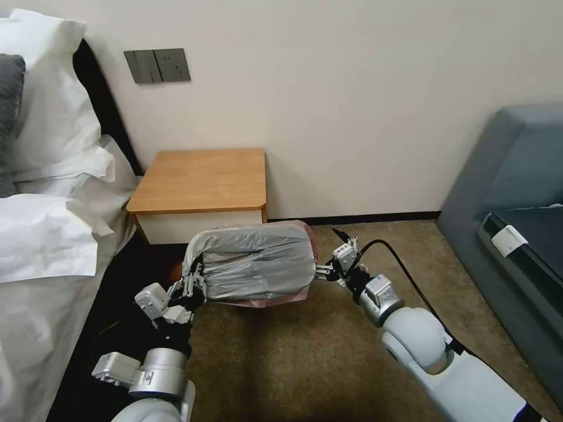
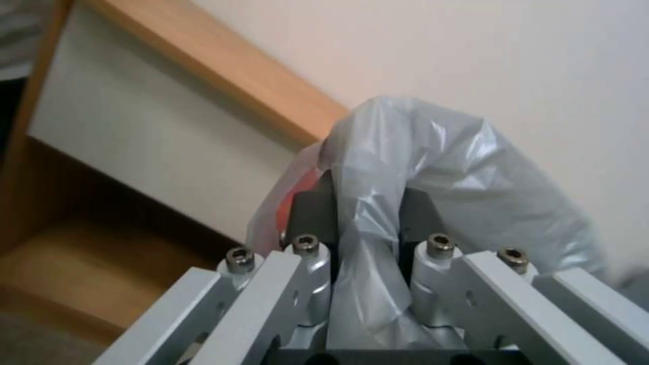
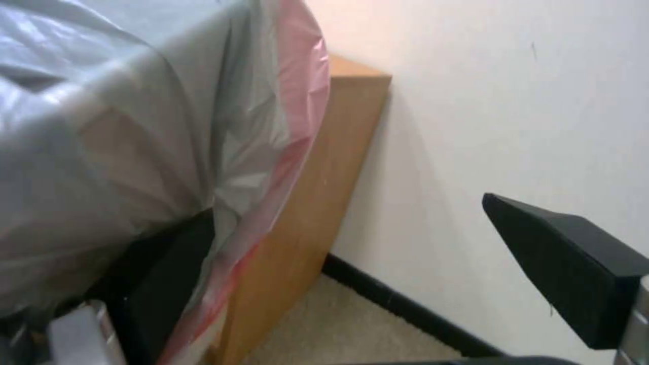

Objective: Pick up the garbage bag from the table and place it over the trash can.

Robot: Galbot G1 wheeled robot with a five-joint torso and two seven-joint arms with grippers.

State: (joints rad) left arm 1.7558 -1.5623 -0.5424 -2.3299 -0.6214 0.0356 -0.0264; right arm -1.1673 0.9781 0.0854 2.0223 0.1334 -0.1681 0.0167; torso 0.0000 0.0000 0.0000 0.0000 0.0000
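Note:
The garbage bag [image 1: 255, 264], grey with a pinkish-red rim, is held up in the air between my grippers in front of the table [image 1: 199, 179]. The trash can is hidden beneath it. My left gripper [image 1: 193, 282] is at the bag's left end, shut on a fold of plastic; in the left wrist view the bag [image 2: 433, 157] is pinched in the gripper [image 2: 365, 213]. My right gripper [image 1: 329, 253] is at the bag's right end, open. In the right wrist view the bag's rim [image 3: 291, 101] drapes over one finger while the other finger [image 3: 561, 263] stands free.
A bed with white linen [image 1: 53, 234] lies to the left, close to my left arm. At the right stands a grey sofa [image 1: 510, 193]. The wall runs behind the table. Open carpet [image 1: 305, 357] lies in front of the bag.

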